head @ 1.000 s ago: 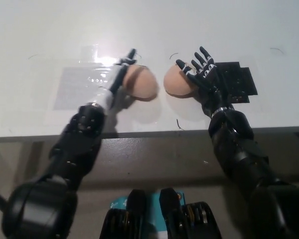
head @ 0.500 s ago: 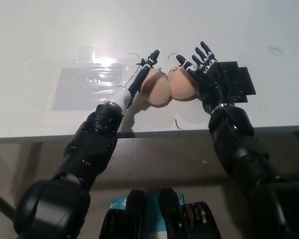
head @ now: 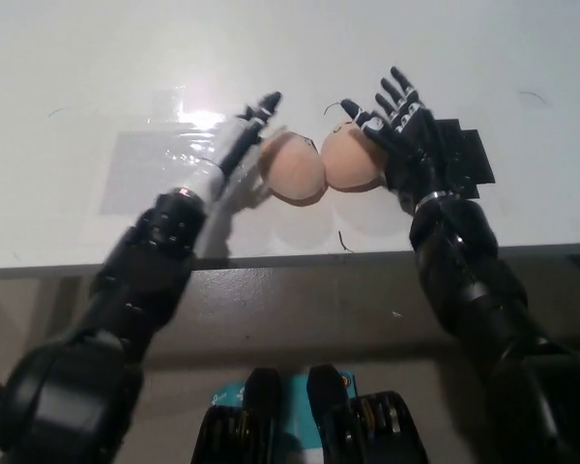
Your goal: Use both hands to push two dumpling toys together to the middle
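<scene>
Dumpling toys [head: 321,166] touching mid-table, left hand [head: 240,143] and right hand [head: 398,130] flanking, fingers spread.

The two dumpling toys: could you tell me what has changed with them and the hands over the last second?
The left dumpling and right dumpling were apart; pushed inward, they now touch. The left hand swept the left one toward picture right, then drew back a little. The right hand stayed open against its dumpling. The black pad and the table are unchanged.
</scene>
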